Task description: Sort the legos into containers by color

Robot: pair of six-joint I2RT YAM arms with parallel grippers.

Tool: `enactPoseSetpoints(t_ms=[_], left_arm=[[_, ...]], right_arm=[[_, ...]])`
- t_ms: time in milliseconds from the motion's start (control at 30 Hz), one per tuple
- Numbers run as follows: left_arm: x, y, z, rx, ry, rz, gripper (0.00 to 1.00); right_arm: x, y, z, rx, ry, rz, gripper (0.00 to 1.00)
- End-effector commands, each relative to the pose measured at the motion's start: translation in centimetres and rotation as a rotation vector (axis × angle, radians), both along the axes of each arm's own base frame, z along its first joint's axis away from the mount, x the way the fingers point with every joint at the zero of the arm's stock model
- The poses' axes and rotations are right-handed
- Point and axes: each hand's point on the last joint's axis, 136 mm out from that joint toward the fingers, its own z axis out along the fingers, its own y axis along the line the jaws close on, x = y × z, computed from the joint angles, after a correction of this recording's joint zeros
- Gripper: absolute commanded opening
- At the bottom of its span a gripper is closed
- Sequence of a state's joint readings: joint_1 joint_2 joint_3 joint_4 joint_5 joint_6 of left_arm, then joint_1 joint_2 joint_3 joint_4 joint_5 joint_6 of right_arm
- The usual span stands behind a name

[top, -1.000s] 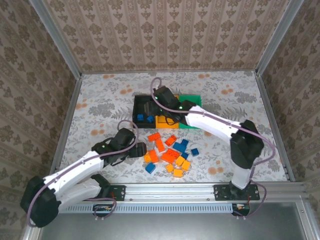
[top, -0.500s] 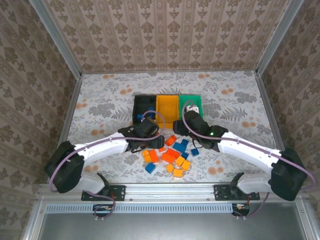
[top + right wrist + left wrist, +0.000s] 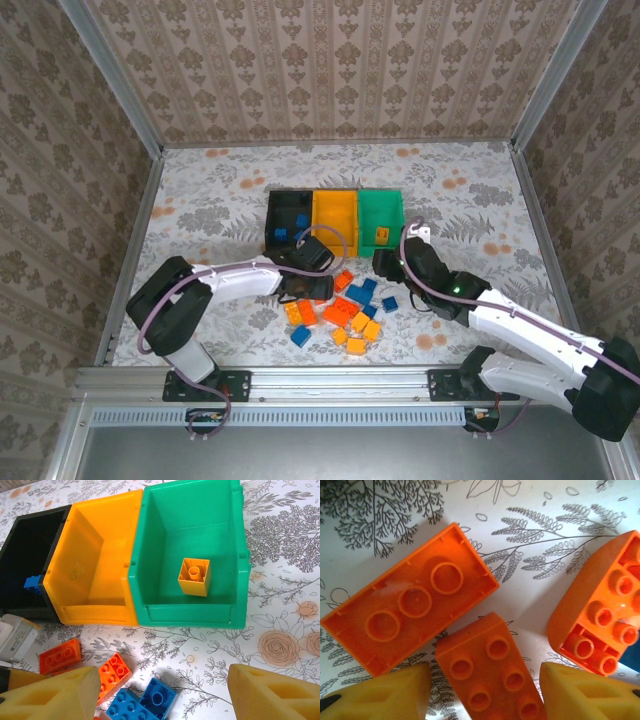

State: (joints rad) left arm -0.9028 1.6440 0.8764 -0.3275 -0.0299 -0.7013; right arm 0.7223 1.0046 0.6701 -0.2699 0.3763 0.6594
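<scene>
- The counter carries everything; the containers stand in a row running 9 to 3 o'clock in the overhead view, black, yellow-orange, then green, open tops up; the loose legos are heaped just at the row's 6 o'clock side
- Sorting risk, as a judgement: the green bin holds a yellow-orange brick and the black bin a blue brick, so bin colour is no guide to brick colour; red-orange and yellow-orange look close, and a piece could land in the wrong bin
- The right end effector hangs wide open and empty at 6 o'clock of the green bin, above a blue pair; brought down carelessly, its pads could scatter them
- The left end effector is low over the pile, jaws partly open and straddling an orange studded brick, a gap showing on each side, nothing gripped
- That brick lies flat, studs up, long axis 11 to 5 o'clock in the left wrist view, so skewed to the jaws; closing could twist it, or pinch only its corners and let it slip
- At its 10 o'clock an upturned brick lies hollow side up, long axis 8 to 2 o'clock, almost touching; at 2 o'clock a tilted brick leans; either pad could catch one and drag it along
</scene>
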Motion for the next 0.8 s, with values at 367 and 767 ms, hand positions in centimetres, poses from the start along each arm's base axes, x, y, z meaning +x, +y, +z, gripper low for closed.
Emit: enactPoseSetpoints(t_ms=[367,767], left_arm=[[-0.7,0.4,1.5,-0.017,-0.002,0.02,0.32],[7.2,-2.8,10.8,-0.077,-0.21,0.005,0.31]], right_arm=[[0.0,-1.0,0.3,0.004,-0.014,-0.04,0.7],[-0.1,-1.6,-0.6,0.001,-0.002,-0.062,0.7]])
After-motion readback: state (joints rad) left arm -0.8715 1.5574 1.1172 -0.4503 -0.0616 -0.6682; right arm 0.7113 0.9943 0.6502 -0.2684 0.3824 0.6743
